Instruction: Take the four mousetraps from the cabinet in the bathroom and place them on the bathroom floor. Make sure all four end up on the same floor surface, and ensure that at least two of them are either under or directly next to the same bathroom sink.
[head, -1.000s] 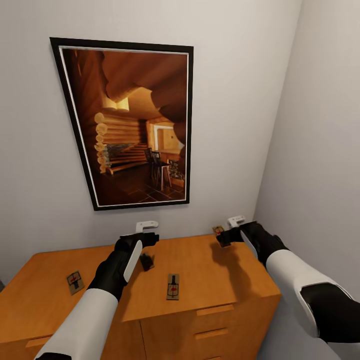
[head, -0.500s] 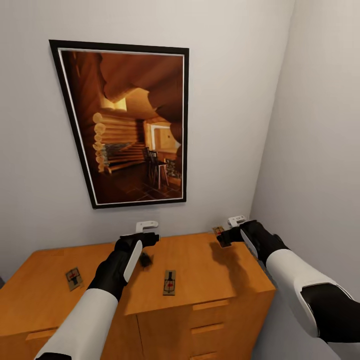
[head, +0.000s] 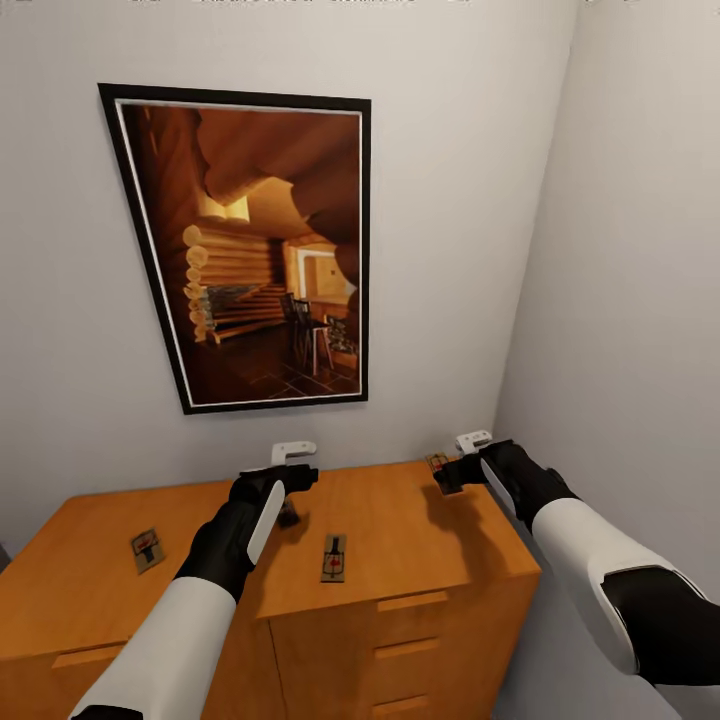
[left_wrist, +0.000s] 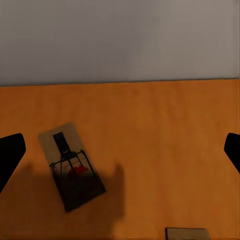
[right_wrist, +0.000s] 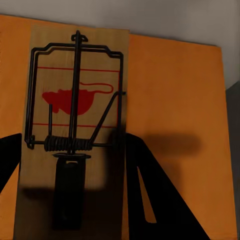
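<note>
Lying flat on the orange-brown cabinet (head: 420, 540) top are two mousetraps — one near the left edge (head: 147, 549), one at the middle near the front (head: 333, 558). A third mousetrap (left_wrist: 71, 165) sits on the wood under the left claw (head: 296, 478), whose dark fingers (left_wrist: 10, 155) stand wide apart on either side of it, holding nothing. The fourth mousetrap (right_wrist: 75, 125) is at the far right of the cabinet top, by the right claw (head: 450, 474); its board lies between the dark fingers (right_wrist: 155, 200), but whether they grip it cannot be told. Behind the cabinet hangs a framed picture (head: 260, 250) of a log interior on the grey wall (head: 460, 200) — a second wall meets it at the right corner.
</note>
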